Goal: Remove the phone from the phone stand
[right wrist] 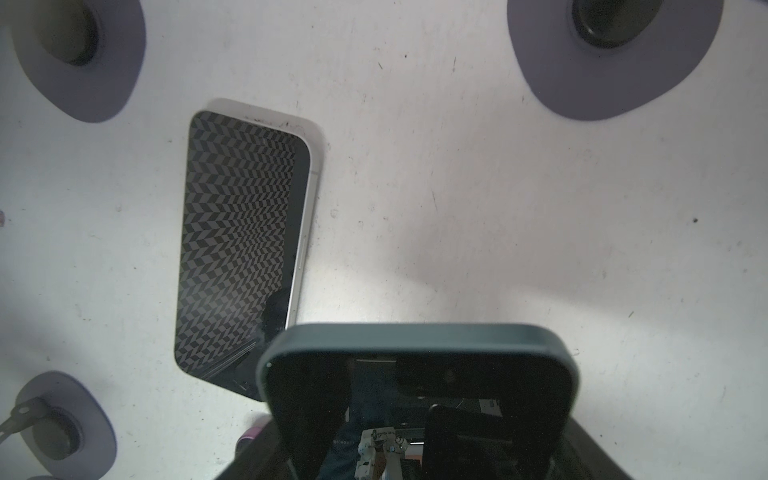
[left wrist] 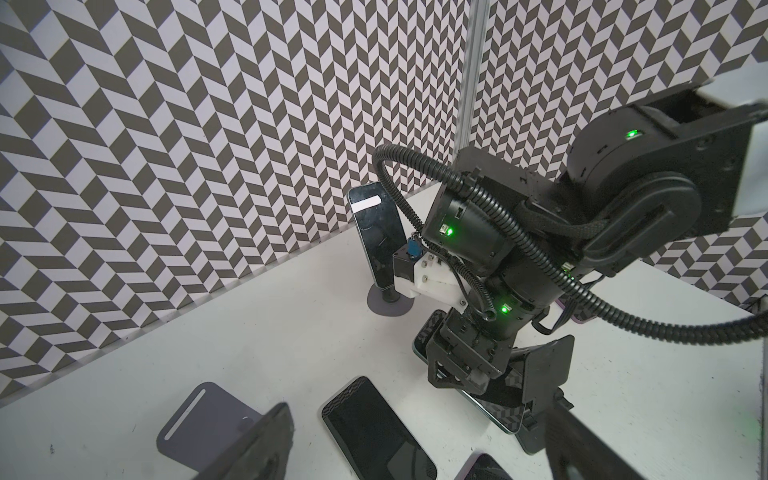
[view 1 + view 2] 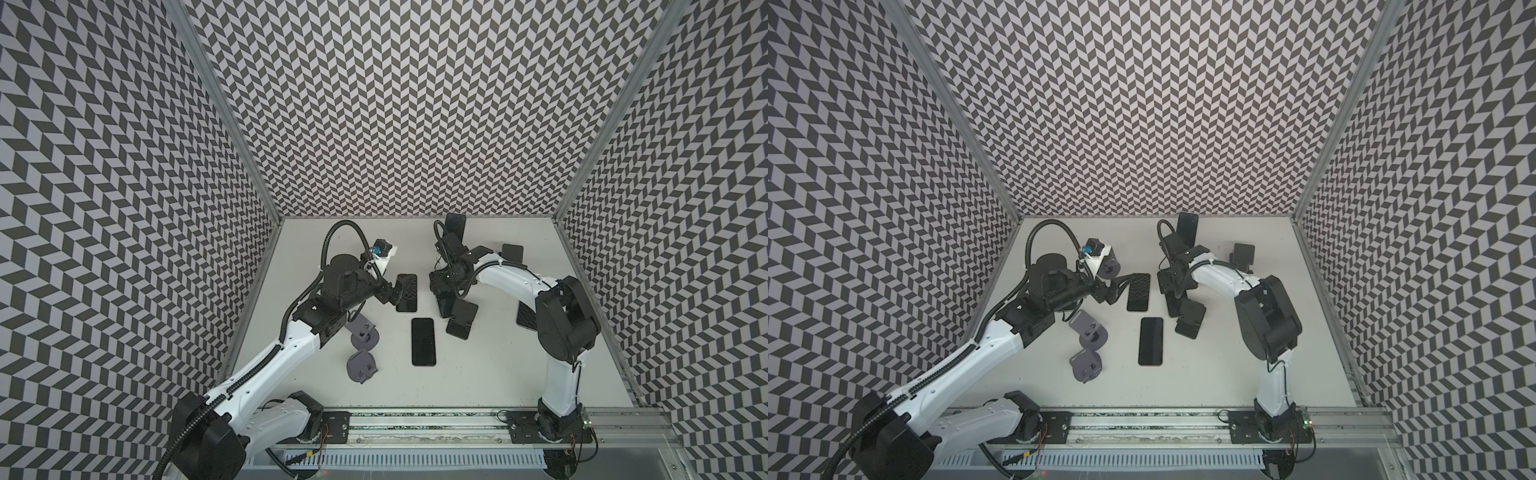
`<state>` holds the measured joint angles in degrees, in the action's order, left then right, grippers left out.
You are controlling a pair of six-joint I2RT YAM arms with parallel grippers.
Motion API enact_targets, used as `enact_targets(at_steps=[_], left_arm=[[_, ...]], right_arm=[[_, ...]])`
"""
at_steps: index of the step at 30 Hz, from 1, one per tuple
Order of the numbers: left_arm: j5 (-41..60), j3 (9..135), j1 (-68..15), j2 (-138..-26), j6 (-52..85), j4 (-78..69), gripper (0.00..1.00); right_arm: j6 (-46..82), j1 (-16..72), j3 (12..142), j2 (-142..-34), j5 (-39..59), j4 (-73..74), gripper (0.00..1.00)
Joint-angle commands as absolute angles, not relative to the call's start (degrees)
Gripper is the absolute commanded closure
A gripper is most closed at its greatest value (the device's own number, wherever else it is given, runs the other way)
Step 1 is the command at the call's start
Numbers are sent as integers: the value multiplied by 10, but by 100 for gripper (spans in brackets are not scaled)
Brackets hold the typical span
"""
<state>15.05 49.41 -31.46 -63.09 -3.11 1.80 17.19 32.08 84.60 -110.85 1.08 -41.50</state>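
We see the phone [image 1: 415, 345] pinched in the closed right gripper [image 3: 451, 309], held above the table [image 1: 540, 228] beside a flat phone [image 2: 498, 411]. At the back a second phone [image 3: 455, 226] stands in its stand [image 2: 388, 305], two empty stands [image 3: 365, 334] sit left, and the left gripper [image 2: 419, 446] hangs wide open over another flat phone [image 2: 374, 428].

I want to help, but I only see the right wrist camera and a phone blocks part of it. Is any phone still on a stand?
Observer: Yes, an upright phone sits on a stand at the very back.
Operator: Where's the other arm?
Observer: The left gripper is open, close by the pattern-mirroring phone lying flat.
Operator: Any more flat ones?
Observer: Yes, a dark phone lies nearer the front.
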Motion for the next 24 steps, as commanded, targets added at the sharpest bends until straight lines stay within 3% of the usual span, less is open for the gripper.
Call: enact_targets(at_steps=[1,24], left_arm=[[150,491,-313,-625,-36,19,6],[144,497,-305,-626,-43,17,6]], right_arm=[[177,324,863,-1119,11,-398,38],[162,325,965,-1191,12,-423,38]])
